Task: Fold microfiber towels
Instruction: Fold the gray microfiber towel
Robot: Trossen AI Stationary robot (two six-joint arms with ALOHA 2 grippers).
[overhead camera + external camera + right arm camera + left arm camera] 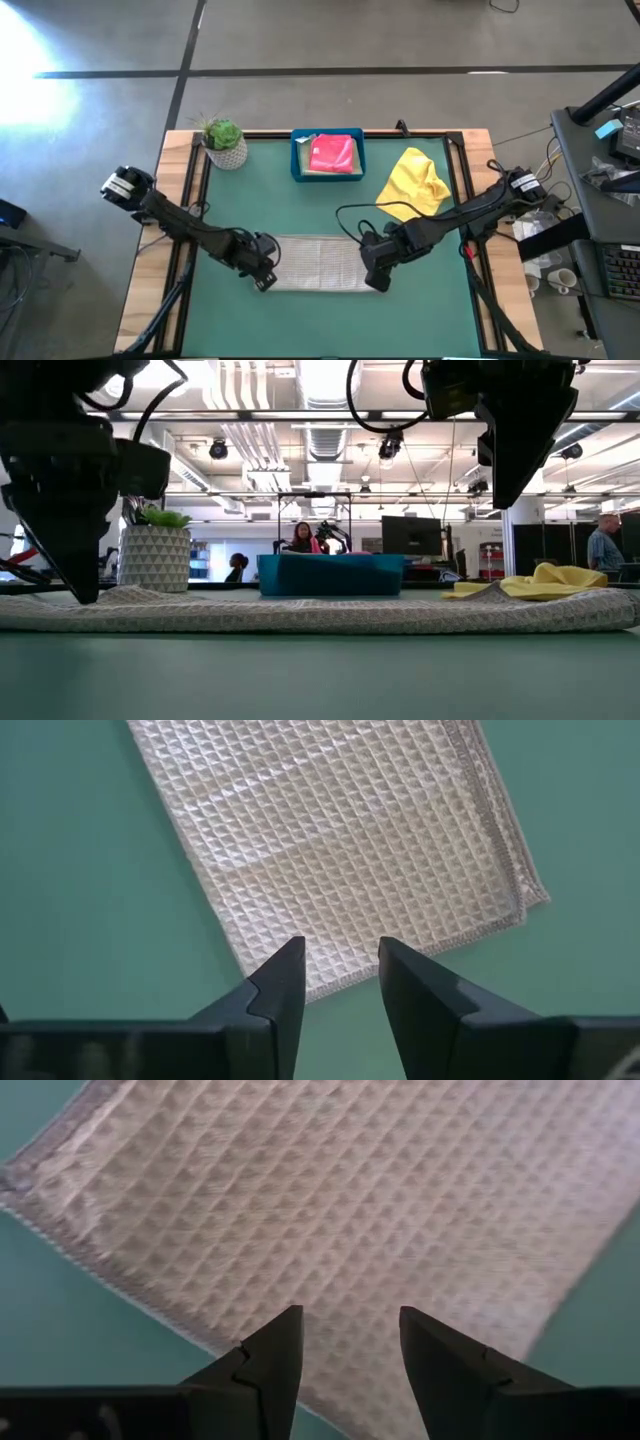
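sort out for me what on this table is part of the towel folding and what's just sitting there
Part of the job:
grey towel, lying flat between the two arms
yellow towel, crumpled
pink towel, in the tray

Just sitting there:
blue tray
potted plant

A folded towel (pixel 318 263) is laid flat at the bench's (pixel 420 320) front, between the two claws. Behind it a tray (pixel 327 176) holding another towel (pixel 333 153) is set, flanked by a plant (pixel 224 143) at left and a crumpled towel (pixel 415 182) at right.
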